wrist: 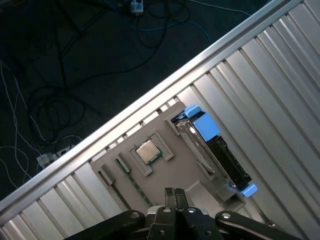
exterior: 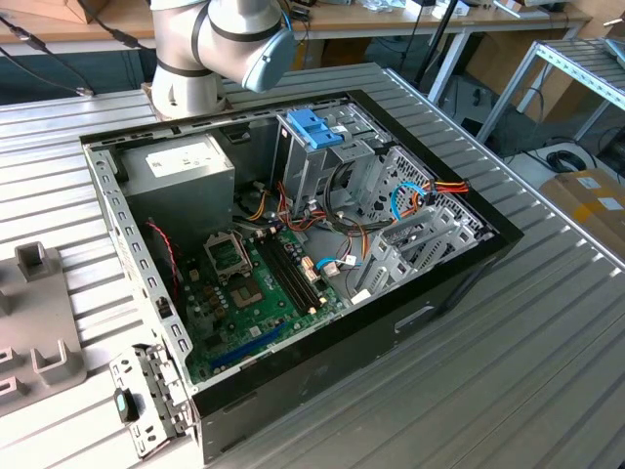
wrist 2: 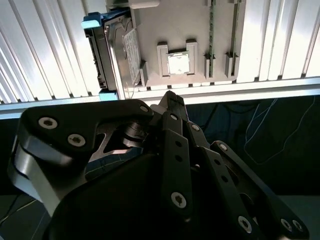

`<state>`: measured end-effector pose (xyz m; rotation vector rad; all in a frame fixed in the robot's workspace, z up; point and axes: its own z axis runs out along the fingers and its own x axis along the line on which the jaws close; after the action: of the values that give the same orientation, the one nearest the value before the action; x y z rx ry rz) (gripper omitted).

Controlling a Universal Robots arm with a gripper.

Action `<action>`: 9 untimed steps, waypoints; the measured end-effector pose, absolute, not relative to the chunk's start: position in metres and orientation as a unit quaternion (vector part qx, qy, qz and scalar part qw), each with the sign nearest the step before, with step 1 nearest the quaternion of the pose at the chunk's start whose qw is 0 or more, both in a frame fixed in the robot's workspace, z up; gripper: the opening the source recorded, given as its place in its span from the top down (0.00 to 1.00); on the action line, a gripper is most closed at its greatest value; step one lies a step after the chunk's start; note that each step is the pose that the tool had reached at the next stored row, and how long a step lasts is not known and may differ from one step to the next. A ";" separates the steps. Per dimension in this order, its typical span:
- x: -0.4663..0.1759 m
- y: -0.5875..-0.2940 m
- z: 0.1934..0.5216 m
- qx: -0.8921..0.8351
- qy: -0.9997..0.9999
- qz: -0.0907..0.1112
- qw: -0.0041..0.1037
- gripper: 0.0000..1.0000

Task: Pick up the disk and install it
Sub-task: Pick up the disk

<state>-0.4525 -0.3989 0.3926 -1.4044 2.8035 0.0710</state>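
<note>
The gripper (wrist: 175,191) hangs over a grey holder (wrist: 170,172) at the ribbed table's (wrist: 280,100) edge, its fingertips pressed together and gripping nothing. Just past them a processor chip (wrist: 146,151) sits in the holder. Farther along, clear of the claw, the disk (wrist: 215,150) stands on edge in the holder's end slot.

Arm (exterior: 220,39) cut by the edge; claw (wrist: 175,192) likewise.

Disk (wrist 2: 114,55) stands on edge in a slot at one end of the grey holder (wrist 2: 200,35) on the ribbed worktop (wrist 2: 45,55). Silver-grey body, white label (seen side-on), light-blue carrier tabs at both ends. Not gripped.
</note>
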 end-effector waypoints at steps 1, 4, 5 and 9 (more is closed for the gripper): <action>-0.452 -0.399 0.393 -0.449 0.893 0.023 0.003 0.90; -0.452 -0.399 0.393 -0.456 0.890 0.023 0.002 0.90; -0.452 -0.399 0.393 -0.458 0.889 0.023 0.002 0.90; -0.452 -0.399 0.393 -0.466 0.884 0.023 0.002 0.90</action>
<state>-0.4525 -0.3989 0.3926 -1.4631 2.7743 0.0712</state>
